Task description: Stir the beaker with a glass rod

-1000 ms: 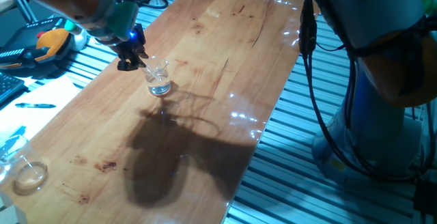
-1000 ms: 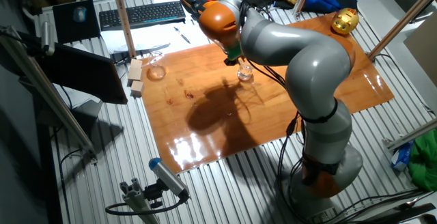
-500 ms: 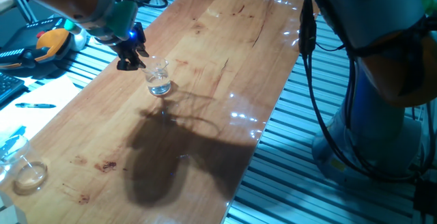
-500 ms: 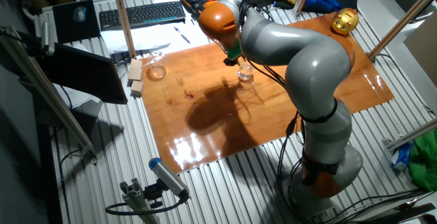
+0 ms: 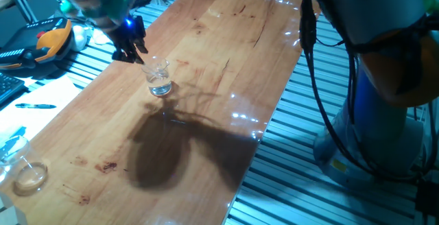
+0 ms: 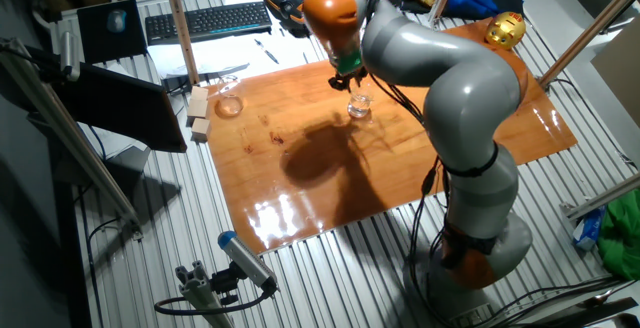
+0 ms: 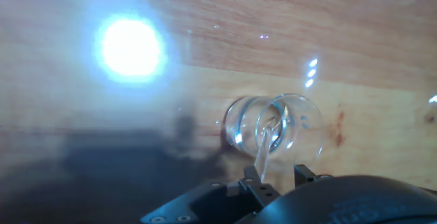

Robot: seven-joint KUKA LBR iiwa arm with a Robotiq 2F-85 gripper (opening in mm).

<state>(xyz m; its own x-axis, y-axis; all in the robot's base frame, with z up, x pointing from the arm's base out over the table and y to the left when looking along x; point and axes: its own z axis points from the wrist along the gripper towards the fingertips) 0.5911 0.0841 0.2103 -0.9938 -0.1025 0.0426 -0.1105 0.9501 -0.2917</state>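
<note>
Tool [image 5: 135, 48] has lifted up and away from the beaker [image 5: 159, 78], no longer pinched on the glass rod [image 7: 263, 157], which angles down into the beaker on the table [image 5: 206, 115]. Guessing stirring's wrapping up.

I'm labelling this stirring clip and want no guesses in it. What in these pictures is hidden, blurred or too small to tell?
- Thin transparent glass rod: the hand view and the closer fixed view show it, leaning in the small clear glass beaker; too fine to see in the other fixed view.
- Rod's lower tip: lost among glass reflections in the hand view, so whether it touches the bottom is unclear.
- Liquid level: unreadable in all three views.
- Jaws: mostly cut off by the hand view's bottom edge; dark and small in the fixed views.
</note>
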